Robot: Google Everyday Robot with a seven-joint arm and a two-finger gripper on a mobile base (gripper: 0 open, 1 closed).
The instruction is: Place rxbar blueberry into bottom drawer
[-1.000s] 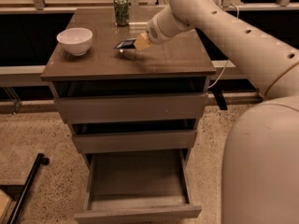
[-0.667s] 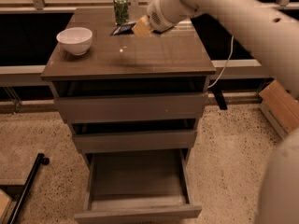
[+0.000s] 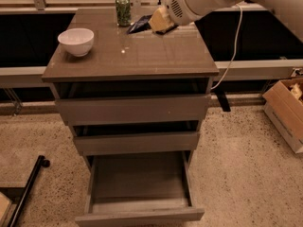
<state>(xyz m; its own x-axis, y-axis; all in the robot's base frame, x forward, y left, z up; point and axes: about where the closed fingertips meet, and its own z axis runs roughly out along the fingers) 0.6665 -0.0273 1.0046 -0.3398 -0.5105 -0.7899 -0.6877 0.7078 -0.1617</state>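
1. One bar [image 3: 138, 24] in play, dark blue wrapper. It's up in the air over the bench [image 3: 142, 56], nearer the front than the can [image 3: 123, 10]. It's well off the surface.
2. Hand [image 3: 160, 21] is closed down on the bar's right end. The pale fingers pinch it, and most of the wrapper pokes out left toward the can. So grabbed, not yet delivered.
3. Bottom drawer [image 3: 139, 216] is pulled out with nothing in it that I can see. It's well below and toward the front, so pretty much the whole carry is left imo.
4. What could go wrong: it's an end grip on a glossy wrapper, so the bar could swivel or slide out on a quick swing. The free end is up clear of the can, so a pull-away shouldn't tip it.
5. Bigger worry is the route down. The hand has to clear the bench's front edge, then pass the top drawer [image 3: 132, 109] and middle drawer [image 3: 136, 142] fronts. Cut that corner and the arm clips the edge. Let go too high or too far forward and the bar bounces off the drawer front onto the floor.
6. Other stuff: white bowl [image 3: 75, 40] on the bench's left, well away from the path. Cable [image 3: 232, 51] hangs off the right side, box [image 3: 284, 108] on the floor to the right. None of it sits between hand and drawer.
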